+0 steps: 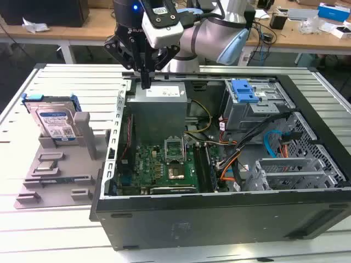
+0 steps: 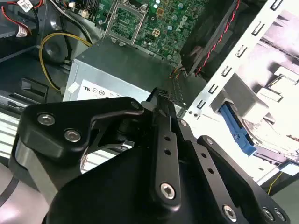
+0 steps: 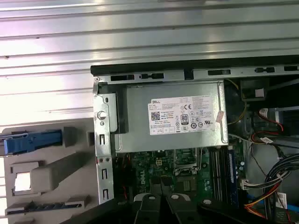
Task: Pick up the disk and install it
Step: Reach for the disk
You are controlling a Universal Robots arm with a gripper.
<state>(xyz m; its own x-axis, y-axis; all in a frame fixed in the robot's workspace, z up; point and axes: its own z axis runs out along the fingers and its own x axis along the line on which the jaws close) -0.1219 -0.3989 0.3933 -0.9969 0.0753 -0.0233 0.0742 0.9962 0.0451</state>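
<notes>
— Where's the disk [image 1: 55, 121]?
— Standing on edge in the grey holder [image 1: 57, 164], near the table's [image 1: 66, 82] edge at the exterior view's left.
— The gripper [image 1: 145, 82]?
— Fingers pinched together, holding nothing, above the power supply [image 1: 159, 112] in the open computer case's [image 1: 219, 219] far corner.

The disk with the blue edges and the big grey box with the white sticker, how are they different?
The disk is small and thin; the grey box is much bigger. The disk has a bright blue frame; the grey box has none. The disk leans in a grey holder outside the computer case; the grey box sits inside it. Both wear a label.
</notes>
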